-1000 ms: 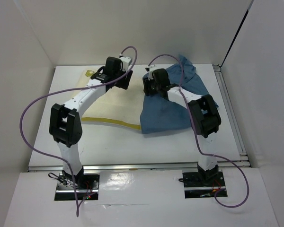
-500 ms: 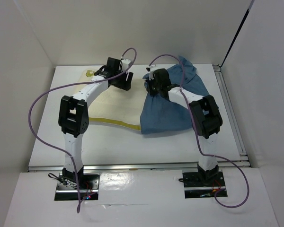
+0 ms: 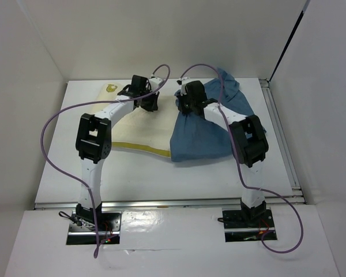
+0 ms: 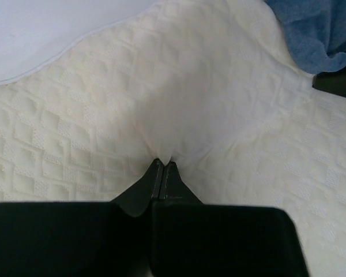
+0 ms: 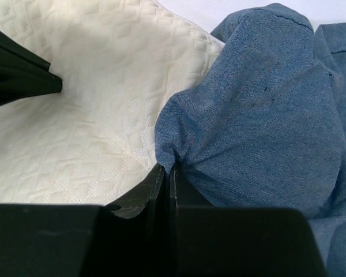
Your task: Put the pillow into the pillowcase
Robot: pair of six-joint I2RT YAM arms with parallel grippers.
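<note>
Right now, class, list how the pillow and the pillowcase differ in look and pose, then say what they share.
The pillow is cream with a quilted pattern; the pillowcase is plain slate-blue. The pillow lies fairly flat; the pillowcase is bunched and wrinkled. The left pincer pinches the pillow; the right pincer pinches the pillowcase. Both are soft cloth, each puckered in a shut pincer.

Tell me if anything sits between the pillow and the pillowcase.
Nothing visible does. The pillow and pillowcase touch. The left end effector is shut on pillow fabric, the right end effector on a pillowcase fold beside it. Where the pillowcase opens cannot be told.
</note>
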